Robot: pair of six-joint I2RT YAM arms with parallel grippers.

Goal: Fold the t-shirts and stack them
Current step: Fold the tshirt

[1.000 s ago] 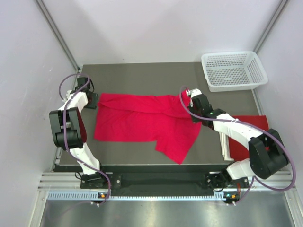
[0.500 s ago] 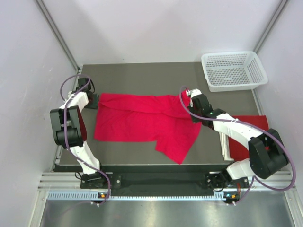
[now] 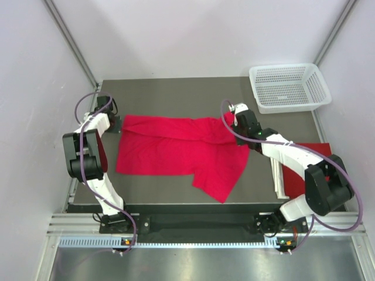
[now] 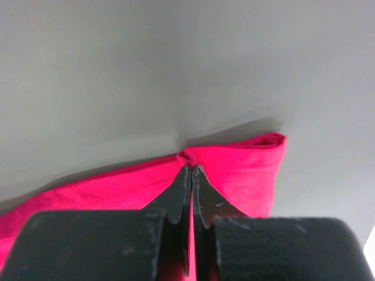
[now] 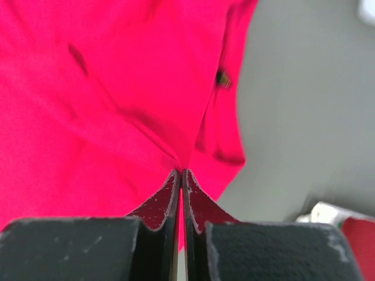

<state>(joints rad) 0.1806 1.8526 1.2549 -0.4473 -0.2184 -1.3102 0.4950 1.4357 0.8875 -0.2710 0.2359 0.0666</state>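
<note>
The left gripper [image 4: 191, 171] and right gripper [image 5: 180, 173] pinch the spread t-shirt [image 3: 176, 149] at opposite upper corners, with open table [image 3: 176, 93] above; the right one has crept up-frame.

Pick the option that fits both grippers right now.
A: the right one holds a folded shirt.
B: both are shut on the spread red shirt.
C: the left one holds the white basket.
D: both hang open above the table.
B: the left gripper is shut on an edge of the shirt, and the right gripper is closed on a pinch of the same cloth.
</note>
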